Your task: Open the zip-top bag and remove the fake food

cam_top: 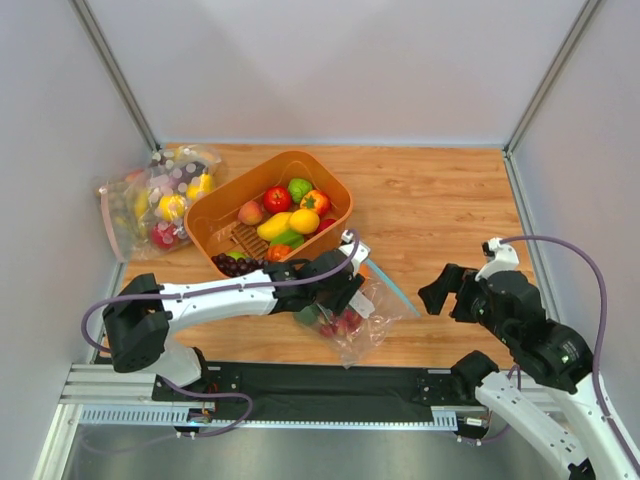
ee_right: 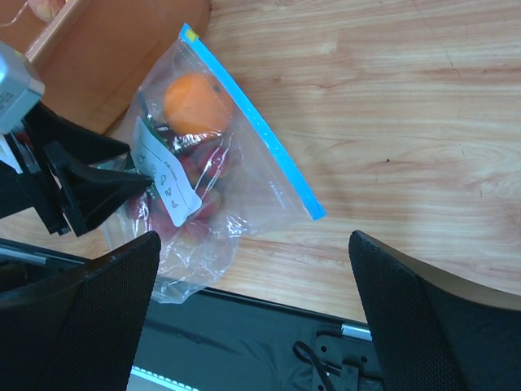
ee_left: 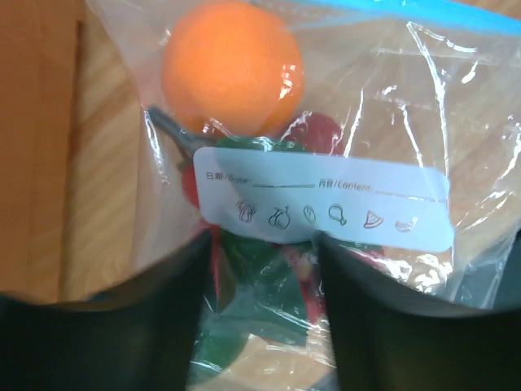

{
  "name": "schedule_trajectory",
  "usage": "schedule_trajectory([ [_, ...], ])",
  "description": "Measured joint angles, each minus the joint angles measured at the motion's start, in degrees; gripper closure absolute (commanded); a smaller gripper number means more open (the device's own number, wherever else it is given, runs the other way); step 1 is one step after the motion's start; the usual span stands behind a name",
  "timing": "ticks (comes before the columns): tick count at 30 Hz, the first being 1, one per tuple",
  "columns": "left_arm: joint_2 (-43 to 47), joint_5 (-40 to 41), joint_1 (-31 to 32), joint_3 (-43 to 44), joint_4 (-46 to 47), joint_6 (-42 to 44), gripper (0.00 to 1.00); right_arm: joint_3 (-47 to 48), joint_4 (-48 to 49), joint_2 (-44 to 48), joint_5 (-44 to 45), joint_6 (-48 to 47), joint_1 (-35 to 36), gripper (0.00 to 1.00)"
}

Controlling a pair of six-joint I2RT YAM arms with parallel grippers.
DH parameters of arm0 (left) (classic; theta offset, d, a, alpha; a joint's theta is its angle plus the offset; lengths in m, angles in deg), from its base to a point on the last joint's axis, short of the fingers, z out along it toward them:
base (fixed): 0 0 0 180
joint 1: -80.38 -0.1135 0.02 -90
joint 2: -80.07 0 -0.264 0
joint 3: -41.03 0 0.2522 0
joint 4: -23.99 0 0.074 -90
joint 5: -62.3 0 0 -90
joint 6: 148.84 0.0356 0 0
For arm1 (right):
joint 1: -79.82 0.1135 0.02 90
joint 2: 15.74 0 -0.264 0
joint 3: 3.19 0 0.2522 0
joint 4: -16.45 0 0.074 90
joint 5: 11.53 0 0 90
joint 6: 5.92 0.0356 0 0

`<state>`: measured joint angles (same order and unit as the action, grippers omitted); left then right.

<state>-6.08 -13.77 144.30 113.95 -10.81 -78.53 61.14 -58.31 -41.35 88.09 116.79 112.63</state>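
The zip-top bag (cam_top: 362,318) lies at the table's near edge, its light-blue zip strip (cam_top: 392,288) pointing right and shut. My left gripper (cam_top: 330,300) sits over its left part. In the left wrist view the fingers (ee_left: 163,326) are half closed on the bag (ee_left: 366,122), with the dark green fruit (ee_left: 260,277) between them, the orange (ee_left: 232,65) and red pieces (ee_left: 317,134) beyond. My right gripper (cam_top: 448,290) is open and empty, right of the bag. Its view shows the bag (ee_right: 244,187), strip (ee_right: 252,122), orange (ee_right: 195,102) and left gripper (ee_right: 138,167).
An orange basket (cam_top: 210,225) of other fake produce stands behind the left arm, with purple grapes (cam_top: 235,265) at its near rim. Clear bags with pink strips (cam_top: 160,195) lie at the back left. A black mat (cam_top: 330,385) runs along the near edge.
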Motion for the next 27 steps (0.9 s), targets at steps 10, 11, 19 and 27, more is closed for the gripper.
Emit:
schedule_trajectory([
  [10, 4.9, -4.5, -0.3, -5.7, 2.9, -1.6, 1.0, -2.6, 5.4, -2.2, -3.9, -1.0, 0.0, 0.0],
  [11, 6.0, -4.9, -0.3, -6.5, 3.2, -1.7, 1.0, -3.2, 6.5, -2.5, -4.7, -1.2, 0.0, 0.0],
  [19, 23.9, -10.0, -0.3, -18.8, 8.0, -1.1, 1.0, -7.1, 16.3, -8.0, -12.9, -5.9, 0.0, 0.0],
  [27, 36.3, -15.9, -0.3, -25.7, 11.1, 0.0, 1.0, -9.8, 29.5, -13.7, -23.9, -8.9, 0.0, 0.0],
])
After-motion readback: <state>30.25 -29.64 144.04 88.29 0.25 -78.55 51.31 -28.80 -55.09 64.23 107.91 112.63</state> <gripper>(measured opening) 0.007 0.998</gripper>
